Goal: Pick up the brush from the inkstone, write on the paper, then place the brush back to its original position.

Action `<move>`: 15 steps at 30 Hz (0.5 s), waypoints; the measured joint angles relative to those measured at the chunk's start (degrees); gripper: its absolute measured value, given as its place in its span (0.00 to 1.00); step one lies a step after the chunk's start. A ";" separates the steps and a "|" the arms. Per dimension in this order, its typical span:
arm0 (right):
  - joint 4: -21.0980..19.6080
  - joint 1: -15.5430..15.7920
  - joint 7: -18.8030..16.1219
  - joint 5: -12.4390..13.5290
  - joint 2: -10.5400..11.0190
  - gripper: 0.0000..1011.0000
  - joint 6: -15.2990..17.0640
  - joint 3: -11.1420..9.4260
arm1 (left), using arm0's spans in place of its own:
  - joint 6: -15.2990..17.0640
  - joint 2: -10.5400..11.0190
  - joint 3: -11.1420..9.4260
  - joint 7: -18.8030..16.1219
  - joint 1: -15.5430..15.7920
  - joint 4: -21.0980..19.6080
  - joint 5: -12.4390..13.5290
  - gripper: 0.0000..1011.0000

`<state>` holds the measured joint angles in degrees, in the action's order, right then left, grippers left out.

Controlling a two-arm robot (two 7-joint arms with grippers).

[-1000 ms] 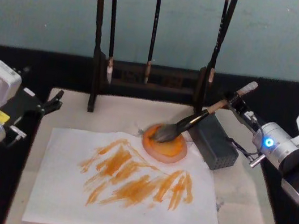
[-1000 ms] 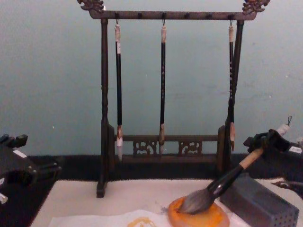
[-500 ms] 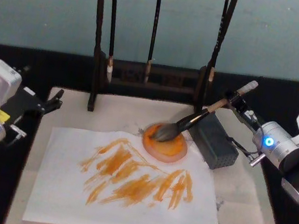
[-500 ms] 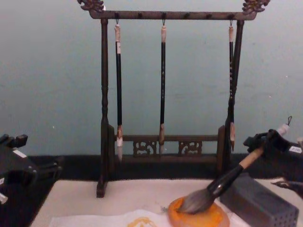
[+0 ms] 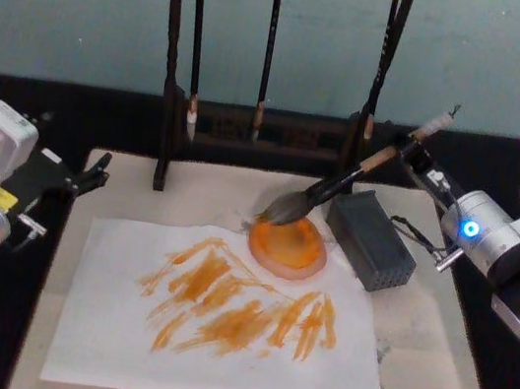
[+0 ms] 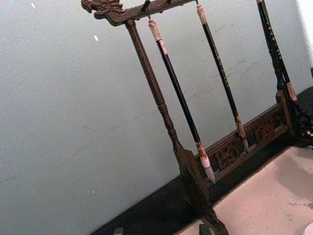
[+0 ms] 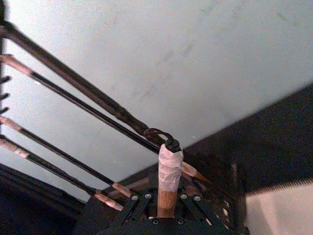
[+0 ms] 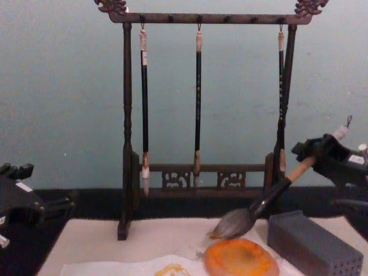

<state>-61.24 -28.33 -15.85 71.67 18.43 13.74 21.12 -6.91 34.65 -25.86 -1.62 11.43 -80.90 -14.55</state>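
Brush [image 5: 347, 179] hangs tilted, bristles just clear of the ink dish [image 5: 288, 249] near the mat's [image 5: 428, 382] back edge. Our right gripper [image 5: 414, 158] pinches its handle, and our left gripper [image 5: 90, 176] sits open off the left edge.

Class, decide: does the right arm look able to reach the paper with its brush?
Probably yes. The right gripper holds the brush just above the inkstone; the paper lies open beside it, nothing between. The left gripper sits parked off to the left.
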 joint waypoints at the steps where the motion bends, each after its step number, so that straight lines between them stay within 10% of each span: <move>1: -0.36 0.01 -0.07 -0.16 0.18 0.15 -0.30 0.17 | 0.00 0.00 0.00 0.00 0.00 0.00 0.00 0.99; 15: -7.89 1.24 -2.74 -8.79 4.23 0.15 -6.91 3.62 | 0.00 0.00 0.00 0.00 0.00 0.00 0.00 0.99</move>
<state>-69.13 -27.09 -18.59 62.89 22.66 6.83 24.74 -6.91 34.65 -25.86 -1.62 11.43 -80.90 -14.55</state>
